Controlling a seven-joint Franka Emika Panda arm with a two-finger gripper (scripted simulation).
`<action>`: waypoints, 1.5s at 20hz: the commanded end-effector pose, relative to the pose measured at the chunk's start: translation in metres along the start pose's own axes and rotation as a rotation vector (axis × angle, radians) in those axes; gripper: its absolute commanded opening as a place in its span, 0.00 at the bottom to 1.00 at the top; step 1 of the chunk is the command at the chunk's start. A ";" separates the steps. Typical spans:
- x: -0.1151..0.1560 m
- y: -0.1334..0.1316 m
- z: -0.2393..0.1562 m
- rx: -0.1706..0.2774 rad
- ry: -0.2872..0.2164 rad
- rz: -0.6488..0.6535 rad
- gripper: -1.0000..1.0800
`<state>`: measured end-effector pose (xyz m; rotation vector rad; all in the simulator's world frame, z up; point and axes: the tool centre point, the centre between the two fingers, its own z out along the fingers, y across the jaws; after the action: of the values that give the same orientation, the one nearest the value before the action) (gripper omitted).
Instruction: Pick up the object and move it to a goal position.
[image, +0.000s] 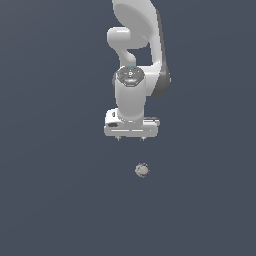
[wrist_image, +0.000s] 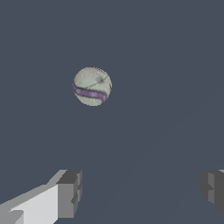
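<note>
White tool (image: 130, 138) hangs with fingers (wrist_image: 69, 194) spread wide, gripping nothing; the grey-beige ball (image: 142, 170) with a purple band lies apart from it on the dark worktop (image: 50, 200).

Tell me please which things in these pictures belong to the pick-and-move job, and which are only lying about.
Belongs to the job:
- the ball, small, grey-beige with a purple band, lying apart from the arm
- the gripper, open, holding nothing

Only lying about:
- nothing else shows; only the dark floor under them
</note>
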<state>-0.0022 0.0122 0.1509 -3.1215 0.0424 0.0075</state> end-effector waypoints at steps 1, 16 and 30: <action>0.000 0.000 0.000 0.000 0.000 0.000 0.96; -0.002 -0.035 0.004 0.015 -0.022 -0.049 0.96; 0.039 -0.042 0.026 0.005 -0.013 0.155 0.96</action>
<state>0.0319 0.0522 0.1292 -3.1057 0.2336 0.0310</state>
